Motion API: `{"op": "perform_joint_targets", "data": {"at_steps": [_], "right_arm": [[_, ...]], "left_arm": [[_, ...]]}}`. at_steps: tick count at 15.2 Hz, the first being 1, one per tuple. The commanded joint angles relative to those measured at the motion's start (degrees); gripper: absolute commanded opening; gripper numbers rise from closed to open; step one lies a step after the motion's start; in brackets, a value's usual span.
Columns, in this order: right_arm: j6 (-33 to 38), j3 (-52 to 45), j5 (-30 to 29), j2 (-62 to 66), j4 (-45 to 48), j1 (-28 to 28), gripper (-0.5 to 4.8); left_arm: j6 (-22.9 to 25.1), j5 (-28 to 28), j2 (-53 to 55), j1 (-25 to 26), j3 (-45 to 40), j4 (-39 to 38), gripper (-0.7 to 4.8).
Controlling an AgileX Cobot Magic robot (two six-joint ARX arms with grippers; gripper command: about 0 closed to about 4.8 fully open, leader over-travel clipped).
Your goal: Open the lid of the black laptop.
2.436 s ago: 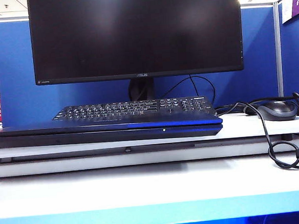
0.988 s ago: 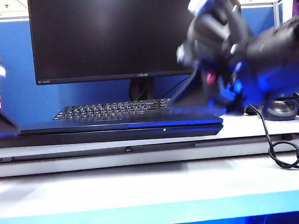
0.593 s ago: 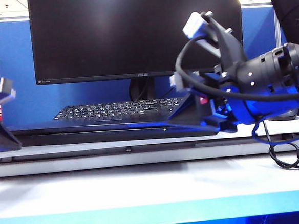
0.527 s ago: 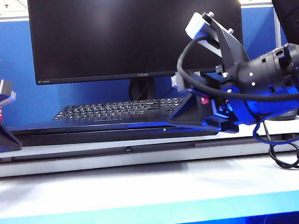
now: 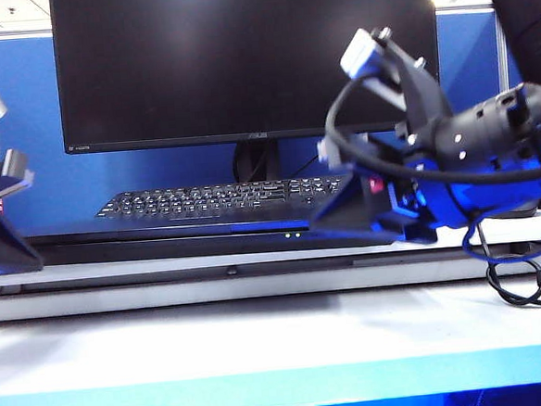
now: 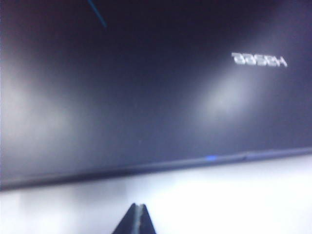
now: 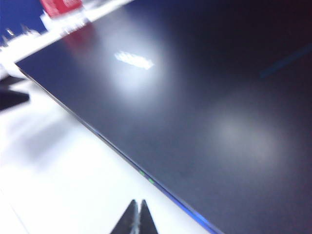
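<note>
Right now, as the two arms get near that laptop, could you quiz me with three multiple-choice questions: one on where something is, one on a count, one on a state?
1. Where is the right claw?
A. at the black laptop's front right corner
B. on the keyboard
C. over the mouse

2. How many small lights glow on the laptop's front edge?
A. none
B. two
C. five

3. The lid is:
A. shut flat
B. half open
C. fully open

Answers: 1 A, the exterior view shows it there, with the left claw at the other end; 2 B, two dots side by side; 3 A, no gap shows.
</note>
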Motion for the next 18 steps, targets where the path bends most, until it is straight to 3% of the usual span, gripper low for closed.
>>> {"op": "perform_joint_targets", "data": {"at_steps": [1,18], "right_arm": [[-0.02,0.81,-0.24,-0.15,-0.52,0.00,-0.04],[-1.73,3.19,1.66,-0.15,-4.68,-2.10,-0.04]], "left_arm": [[1.29,0.24,0.13,-0.02,0.17,0.90,-0.05],[1.53,-0.04,0.13,0.00,0.17,1.70,-0.04]]}}
